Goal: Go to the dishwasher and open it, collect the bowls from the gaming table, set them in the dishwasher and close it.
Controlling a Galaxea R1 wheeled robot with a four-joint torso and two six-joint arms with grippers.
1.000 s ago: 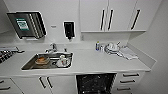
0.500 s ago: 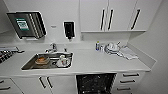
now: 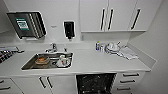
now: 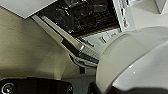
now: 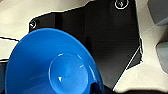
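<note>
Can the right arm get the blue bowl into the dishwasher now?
Probably yes. The dishwasher is open right below the counter, its dark racks showing, and the blue bowl sits at the right arm's wrist. Nothing seems to block the opening.

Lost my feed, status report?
Blue bowl large at right wrist, grip unclear. Dishwasher open, racks dark. Sink holds dishes. Nothing blocking.

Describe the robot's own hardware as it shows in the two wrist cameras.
In the right wrist view, a wide black plate with silvery round fittings at its corners. In the left wrist view, a rounded glossy white shell with a highlight, and a black part with a round metal fitting along the edge. Pincer fingers are hard to make out.
</note>
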